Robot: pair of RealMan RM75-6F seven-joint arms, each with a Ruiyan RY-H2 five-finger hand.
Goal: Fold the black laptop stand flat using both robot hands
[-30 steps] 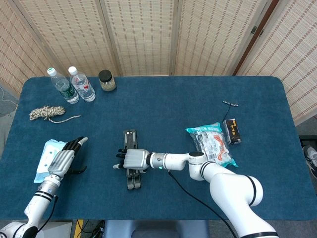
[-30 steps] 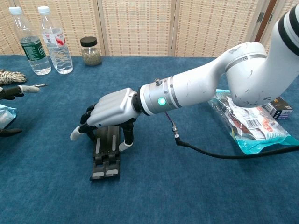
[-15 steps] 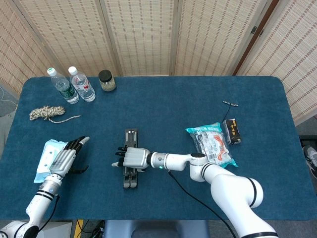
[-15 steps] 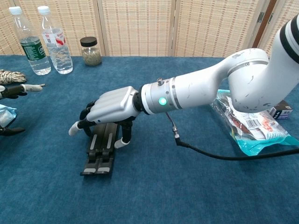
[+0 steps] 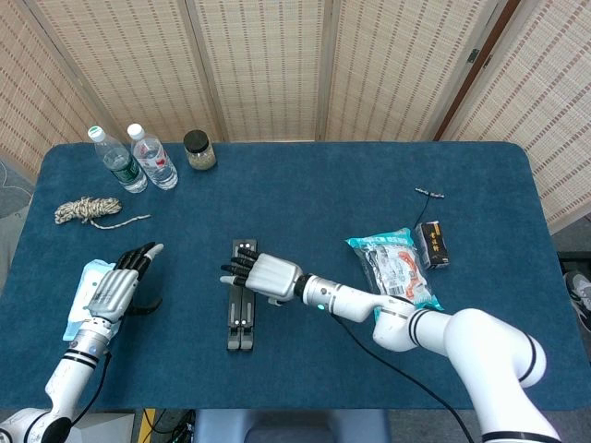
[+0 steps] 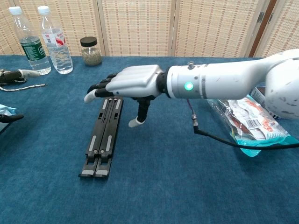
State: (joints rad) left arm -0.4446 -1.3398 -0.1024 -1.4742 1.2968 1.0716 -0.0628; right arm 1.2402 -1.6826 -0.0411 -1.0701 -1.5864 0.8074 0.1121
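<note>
- The stand (image 5: pixel 241 300) lies folded flat on the blue worktop (image 5: pixel 305 194), a narrow black strip running front to back, left of centre.
- The right hand (image 5: pixel 261 271) hovers palm down over the stand's far end, its fingers (image 6: pixel 96 91) spread and straight, holding nothing; the thumb points down toward the cloth just right of the stand.
- In the chest view this hand (image 6: pixel 131 81) is clear of the stand (image 6: pixel 103 135), not touching it.
- The left hand (image 5: pixel 115 288) is well left of the stand, fingers spread, empty, above a pale blue packet (image 5: pixel 87 293).
- A snack bag (image 5: pixel 395 268) and a small dark box (image 5: pixel 431 245) lie to the right.
- Two bottles (image 5: pixel 134 159), a jar (image 5: pixel 199 149) and a coil of rope (image 5: pixel 86 210) sit at the far left.
</note>
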